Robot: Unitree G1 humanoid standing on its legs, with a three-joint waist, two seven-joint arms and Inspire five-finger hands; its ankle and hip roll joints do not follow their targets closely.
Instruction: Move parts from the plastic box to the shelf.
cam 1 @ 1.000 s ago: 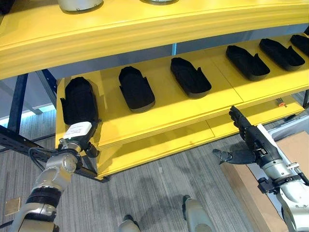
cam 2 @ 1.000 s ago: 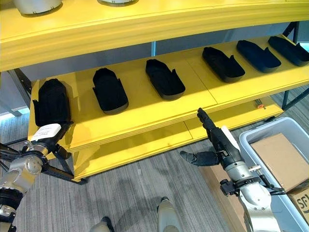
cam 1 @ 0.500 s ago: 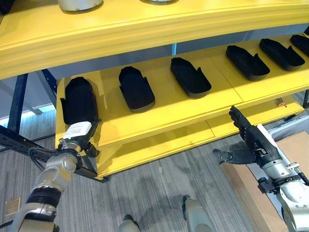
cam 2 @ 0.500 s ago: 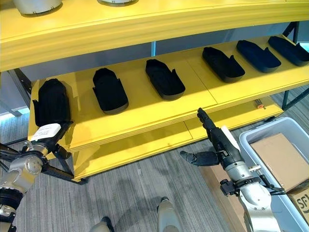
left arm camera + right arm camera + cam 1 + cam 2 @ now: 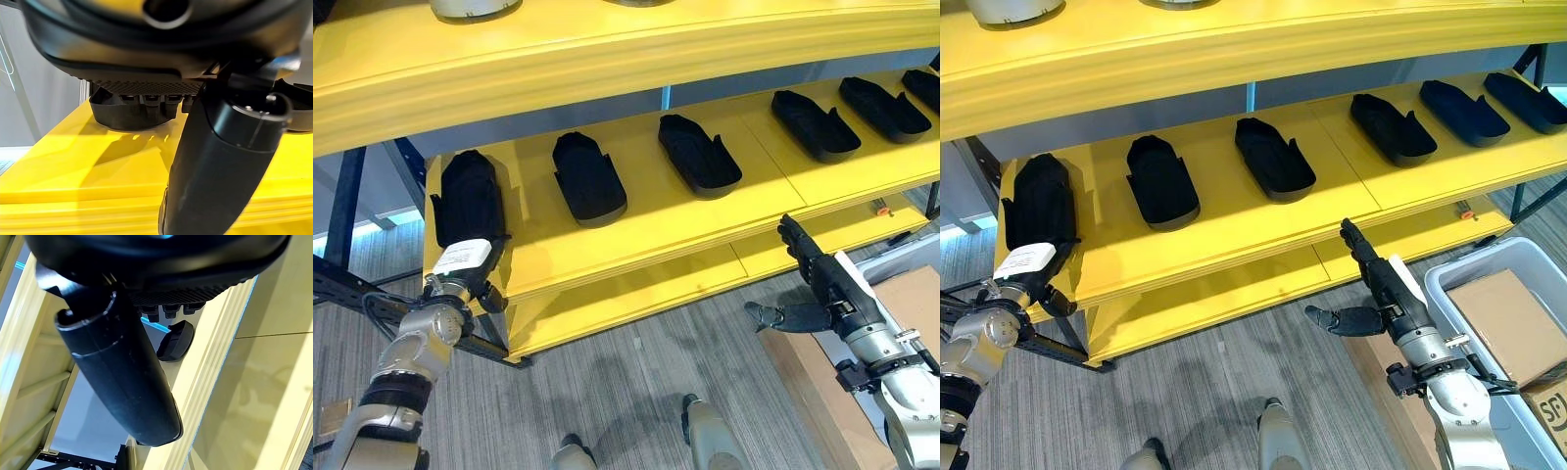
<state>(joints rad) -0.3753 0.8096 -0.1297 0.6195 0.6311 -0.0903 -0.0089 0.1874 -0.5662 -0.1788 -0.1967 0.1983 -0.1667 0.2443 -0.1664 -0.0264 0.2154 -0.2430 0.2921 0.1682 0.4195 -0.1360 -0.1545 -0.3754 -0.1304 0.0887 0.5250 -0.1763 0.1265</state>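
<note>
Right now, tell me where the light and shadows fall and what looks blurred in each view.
Left eye view: a sunlit band crosses the shelf beside the black parts. Left wrist view: the left hand is blurred, and a part casts a shadow.

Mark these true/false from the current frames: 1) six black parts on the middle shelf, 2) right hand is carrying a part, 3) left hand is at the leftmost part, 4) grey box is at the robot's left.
1) True. Six black parts sit in a row on the middle shelf, from the leftmost part to the rightmost part.
2) False. The right hand holds nothing; its fingers are straight, below the shelf edge.
3) True. The left hand is at the near end of the leftmost part.
4) False. The grey box is at the robot's right, with a cardboard box inside.
</note>
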